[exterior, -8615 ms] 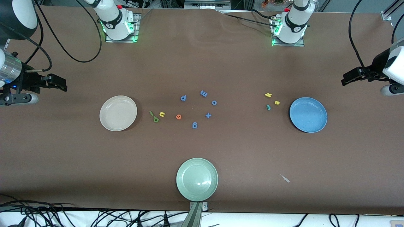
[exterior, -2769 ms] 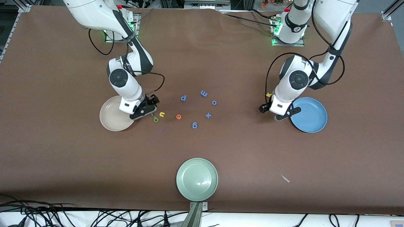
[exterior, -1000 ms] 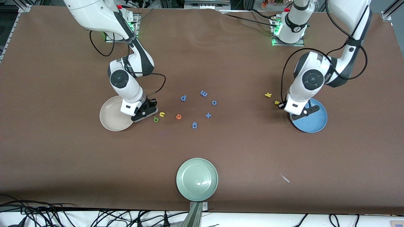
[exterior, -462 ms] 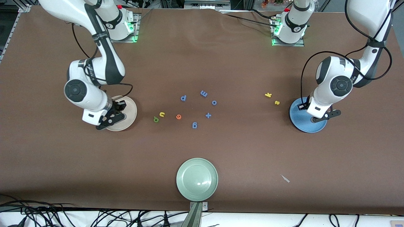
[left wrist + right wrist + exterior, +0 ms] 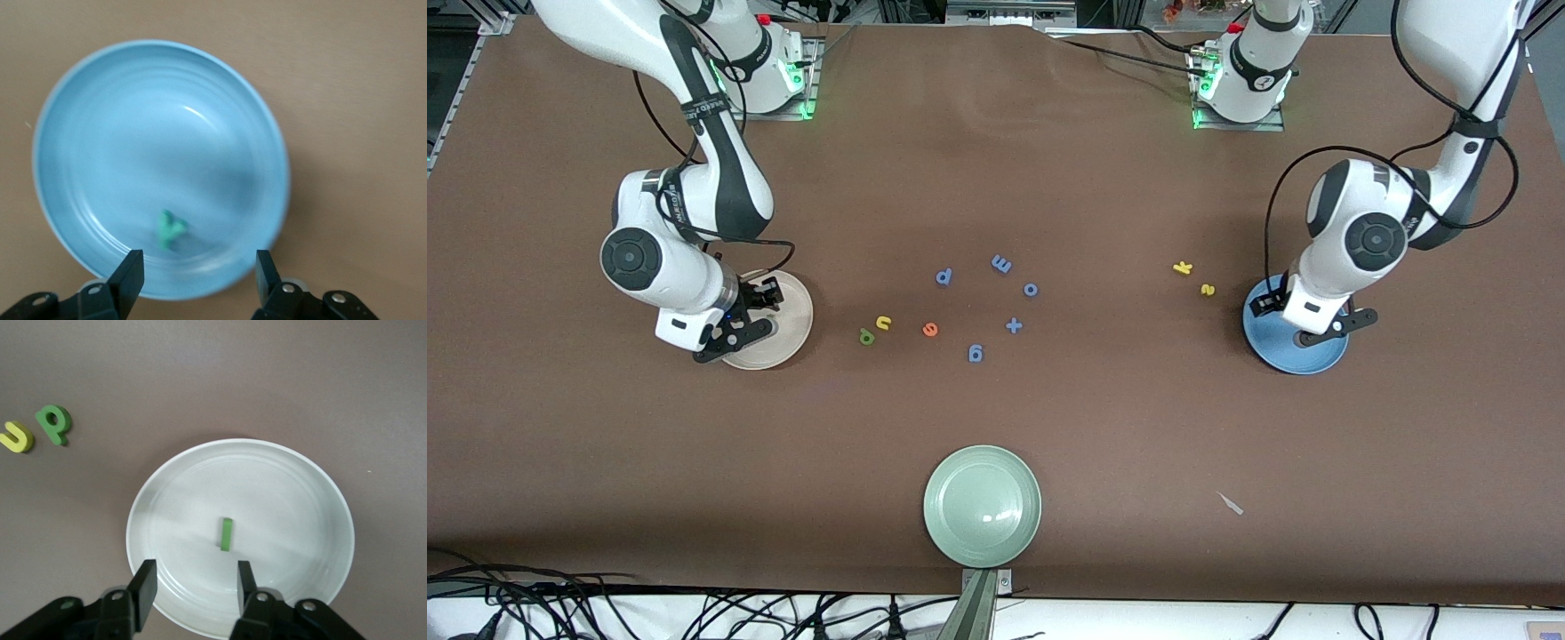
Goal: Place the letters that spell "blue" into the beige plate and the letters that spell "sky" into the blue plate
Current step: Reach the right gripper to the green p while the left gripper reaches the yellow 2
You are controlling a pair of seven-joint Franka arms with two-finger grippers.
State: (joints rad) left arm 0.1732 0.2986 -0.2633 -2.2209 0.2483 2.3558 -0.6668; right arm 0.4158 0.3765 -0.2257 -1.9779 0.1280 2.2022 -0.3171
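My right gripper (image 5: pixel 734 338) (image 5: pixel 195 587) hangs open over the beige plate (image 5: pixel 793 309) (image 5: pixel 300 493), and the olive-green "l" (image 5: pixel 227 534) lies loose in that plate. Open as well, my left gripper (image 5: pixel 1303 318) (image 5: pixel 198 272) is over the blue plate (image 5: pixel 1280 354) (image 5: pixel 133 120), where the teal "y" (image 5: pixel 169 229) lies free. On the table beside the beige plate are the olive "b" (image 5: pixel 866 337) (image 5: pixel 55 424), the yellow "u" (image 5: pixel 883 323) (image 5: pixel 17 436) and the orange "e" (image 5: pixel 930 330). The yellow "k" (image 5: pixel 1183 268) and "s" (image 5: pixel 1208 290) lie beside the blue plate.
Several blue letters (image 5: pixel 1001 264) are scattered mid-table between the two plates. A pale green plate (image 5: pixel 982 506) sits nearest the front camera. A small white scrap (image 5: pixel 1230 503) lies on the brown tabletop toward the left arm's end.
Both arms swung from the loose letters to over their plates. Both grippers opened: the "l" dropped into the beige plate, the "y" into the blue plate.
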